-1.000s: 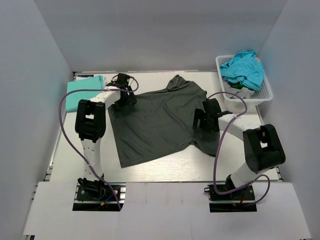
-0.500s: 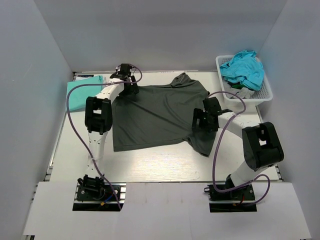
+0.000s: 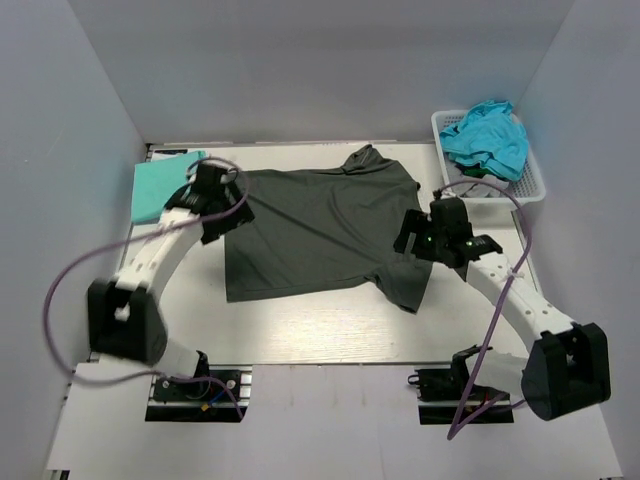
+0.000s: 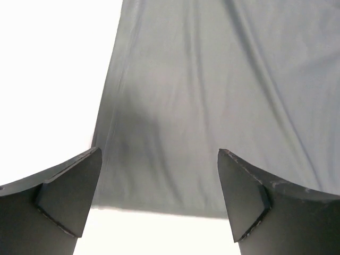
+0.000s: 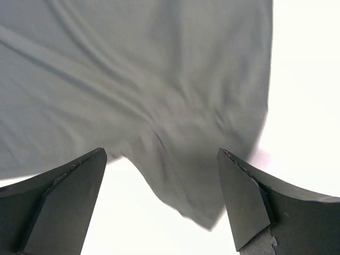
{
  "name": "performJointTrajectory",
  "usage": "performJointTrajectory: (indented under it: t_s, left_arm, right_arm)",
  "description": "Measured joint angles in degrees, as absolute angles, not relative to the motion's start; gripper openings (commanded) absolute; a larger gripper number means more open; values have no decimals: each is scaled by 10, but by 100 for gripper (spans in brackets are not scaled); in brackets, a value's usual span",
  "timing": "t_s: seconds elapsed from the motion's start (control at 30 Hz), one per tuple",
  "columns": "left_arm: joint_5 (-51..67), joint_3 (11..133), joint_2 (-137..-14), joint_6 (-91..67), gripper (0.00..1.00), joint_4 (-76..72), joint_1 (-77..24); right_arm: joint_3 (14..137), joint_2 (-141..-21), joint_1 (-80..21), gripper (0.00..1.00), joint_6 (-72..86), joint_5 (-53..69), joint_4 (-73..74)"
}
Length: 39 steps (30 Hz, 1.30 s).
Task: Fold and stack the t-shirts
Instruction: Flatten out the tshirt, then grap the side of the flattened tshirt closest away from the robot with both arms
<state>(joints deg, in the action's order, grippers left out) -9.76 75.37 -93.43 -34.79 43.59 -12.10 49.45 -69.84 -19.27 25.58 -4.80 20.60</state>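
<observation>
A dark charcoal-grey t-shirt (image 3: 315, 225) lies spread on the white table, collar toward the right. My left gripper (image 3: 215, 200) hovers open and empty over its left edge; the left wrist view shows the cloth (image 4: 212, 95) and its hem between the spread fingers. My right gripper (image 3: 425, 238) hovers open and empty over the shirt's right sleeve, which shows in the right wrist view (image 5: 212, 175). A folded mint-green t-shirt (image 3: 160, 183) lies flat at the back left. Teal t-shirts (image 3: 488, 135) are heaped in the basket.
A white lattice basket (image 3: 525, 185) stands at the back right corner, with more crumpled cloth under the teal one. Grey walls close in the table on three sides. Purple cables loop from both arms.
Both arms have risen from the shirt. The shirt went from skewed to lying squarer and flatter on the table.
</observation>
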Motion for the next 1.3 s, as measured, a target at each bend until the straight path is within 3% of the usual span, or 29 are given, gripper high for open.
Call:
performJointTrajectory:
  t_s: [0.1,0.2,0.37,0.53,0.73,0.83,0.87,0.9,1.0,1.1,1.17,1.3]
  left_arm:
    - [-89,595,-754,-389,100,403,-121]
    - [-81,479,-669,-426,100,406,-121]
    - [-61,351,-677,-467,93,401,-121]
    - [-53,331,-684,-482,88,369,-121]
    - [-63,343,-723,-493,66,333,-121]
    - [-66,349,-740,-495,45,314,-121]
    - [-66,351,-745,-497,39,310,-121]
    - [-66,350,-748,-496,24,302,-121]
    - [-64,347,-754,-502,8,288,-121]
    - [-60,345,-753,-503,8,283,-121]
    - [-61,345,-752,-504,8,284,-122]
    - [-61,345,-748,-505,6,292,-122]
  right_arm:
    - [431,-656,-192,90,286,-57,233]
    - [375,-623,-192,90,312,-58,262]
    - [320,-587,-192,90,331,-54,269]
    - [307,-609,-192,90,331,-39,242]
    - [295,-659,-192,85,325,-19,200]
    - [294,-665,-192,85,324,-15,181]
    - [292,-666,-192,82,324,-14,176]
    - [291,-666,-192,78,324,-11,172]
    - [288,-674,-192,59,322,-5,156]
    - [284,-680,-192,48,323,8,145]
    - [280,-680,-192,33,324,18,144]
    - [273,-676,-191,15,326,28,150]
